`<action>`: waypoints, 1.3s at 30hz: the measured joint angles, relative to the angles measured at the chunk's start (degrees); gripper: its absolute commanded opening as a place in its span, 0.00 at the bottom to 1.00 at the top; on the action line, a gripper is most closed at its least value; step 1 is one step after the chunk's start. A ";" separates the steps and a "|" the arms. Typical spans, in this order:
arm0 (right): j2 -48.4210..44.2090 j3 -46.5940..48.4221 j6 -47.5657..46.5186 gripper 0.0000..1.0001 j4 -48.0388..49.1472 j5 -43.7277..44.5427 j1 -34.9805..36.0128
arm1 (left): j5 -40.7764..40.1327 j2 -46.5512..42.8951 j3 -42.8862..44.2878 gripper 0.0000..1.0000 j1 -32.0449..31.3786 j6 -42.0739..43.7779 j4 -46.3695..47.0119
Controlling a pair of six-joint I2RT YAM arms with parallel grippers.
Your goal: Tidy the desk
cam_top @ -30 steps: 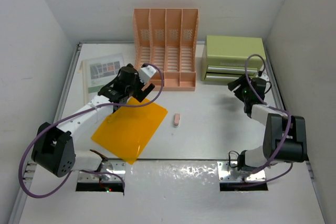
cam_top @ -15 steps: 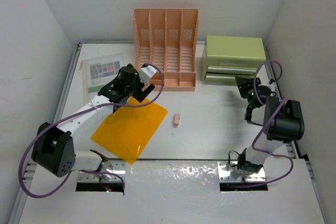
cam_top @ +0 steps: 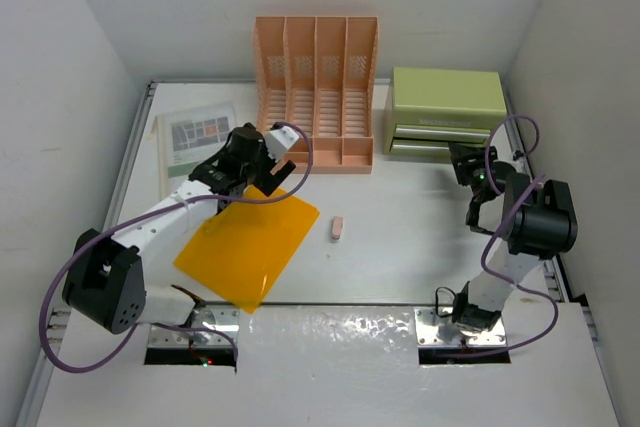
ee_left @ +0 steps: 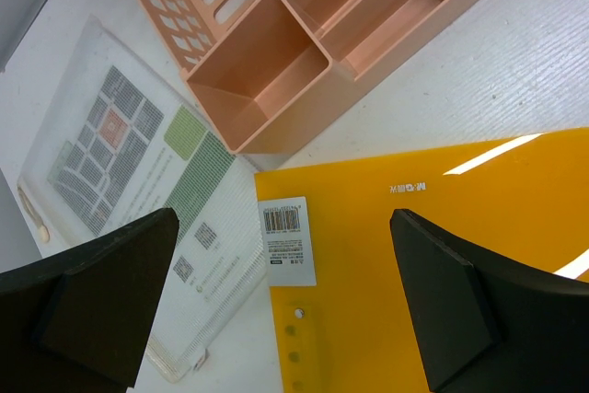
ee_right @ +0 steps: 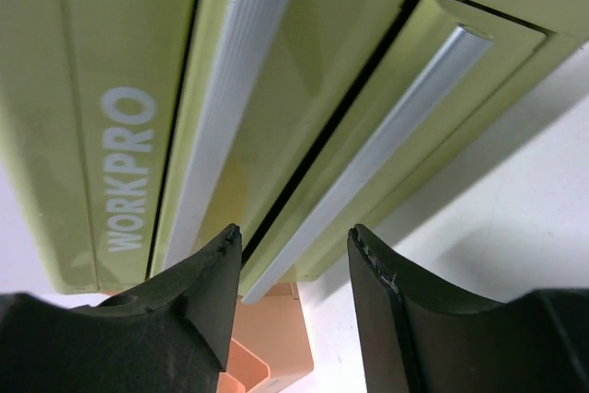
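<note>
Orange plastic folder lies flat on the desk, left of centre, one corner toward the peach file rack.

- Desk: the white tabletop fills the floor of the white-walled enclosure, with the arm bases at its near edge.
- File rack stands at the back centre. A green drawer box stands just beside it on the right.
- A printed sheet in a clear sleeve lies at the back left. The left wrist view shows its near corner beside the folder's barcode label; I cannot tell whether the two overlap.
- A small pink eraser lies on bare desk just right of the folder, apart from it.
- Left gripper: jaws spread wide and holding nothing. It hangs over the folder's far edge.
- Right gripper: jaws part-way apart, up close to the front of the drawer box. The end of the lower drawer's silver handle shows in the gap. I cannot tell whether the pads touch it; nothing is clasped.
</note>
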 measured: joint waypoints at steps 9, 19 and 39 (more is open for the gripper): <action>2.27 1.88 1.55 0.50 0.26 -0.11 -0.09 | 0.00 0.00 0.00 1.00 0.00 0.00 0.00; 5.18 2.67 2.73 0.48 0.22 0.33 -0.09 | -0.02 0.00 0.00 1.00 0.00 0.00 -0.02; 10.75 6.73 4.61 0.45 1.46 0.33 -0.09 | -0.98 0.87 0.00 1.00 0.00 0.02 -0.09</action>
